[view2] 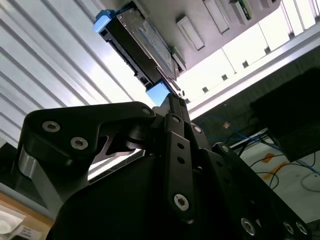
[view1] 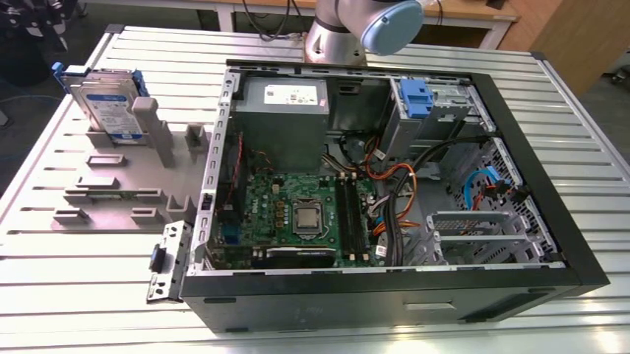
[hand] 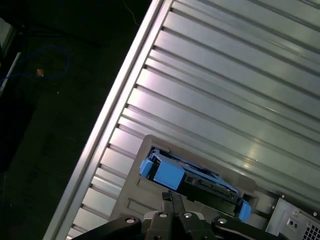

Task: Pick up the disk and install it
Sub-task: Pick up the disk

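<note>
Silver-grey with blue rails, the disk (view1: 106,103) stands on edge at the exterior view's upper left. The gripper (hand: 169,198), pinched together and empty, hovers just before it.

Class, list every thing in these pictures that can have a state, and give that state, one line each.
disk: standing on edge in the grey holder, not gripped.
gripper: shut, holding nothing, pointed towards the disk.
computer case: lying on its side, side panel off, inside exposed.
processor: bare, no cooler on it.
grey holder: on the table beside the case, bearing the disk.
</note>
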`<state>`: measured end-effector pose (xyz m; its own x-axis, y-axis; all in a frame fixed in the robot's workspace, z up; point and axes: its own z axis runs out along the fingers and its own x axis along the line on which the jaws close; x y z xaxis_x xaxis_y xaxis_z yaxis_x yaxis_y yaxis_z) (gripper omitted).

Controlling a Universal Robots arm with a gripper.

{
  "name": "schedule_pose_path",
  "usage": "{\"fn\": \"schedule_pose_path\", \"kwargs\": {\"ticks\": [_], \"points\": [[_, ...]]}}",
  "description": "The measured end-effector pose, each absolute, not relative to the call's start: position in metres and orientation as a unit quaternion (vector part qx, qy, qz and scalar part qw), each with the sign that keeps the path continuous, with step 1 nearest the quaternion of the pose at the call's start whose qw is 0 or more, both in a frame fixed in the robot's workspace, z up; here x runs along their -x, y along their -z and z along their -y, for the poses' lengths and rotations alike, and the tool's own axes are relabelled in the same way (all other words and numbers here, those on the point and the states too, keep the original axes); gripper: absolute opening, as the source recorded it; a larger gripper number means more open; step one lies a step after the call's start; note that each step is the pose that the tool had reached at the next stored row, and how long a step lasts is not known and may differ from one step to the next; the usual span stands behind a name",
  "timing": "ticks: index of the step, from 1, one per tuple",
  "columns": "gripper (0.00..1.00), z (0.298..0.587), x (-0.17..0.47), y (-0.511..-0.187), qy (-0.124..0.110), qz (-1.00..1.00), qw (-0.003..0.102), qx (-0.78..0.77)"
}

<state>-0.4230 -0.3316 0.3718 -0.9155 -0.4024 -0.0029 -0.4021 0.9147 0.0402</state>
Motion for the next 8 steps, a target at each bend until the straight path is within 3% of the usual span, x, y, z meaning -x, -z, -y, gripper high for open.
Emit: {"fn": "schedule_pose_path", "kwargs": {"ticks": [8], "points": [[0.11,0.3316,0.4231,-0.3718,0.020,0.973,0.003,-0.232]]}}
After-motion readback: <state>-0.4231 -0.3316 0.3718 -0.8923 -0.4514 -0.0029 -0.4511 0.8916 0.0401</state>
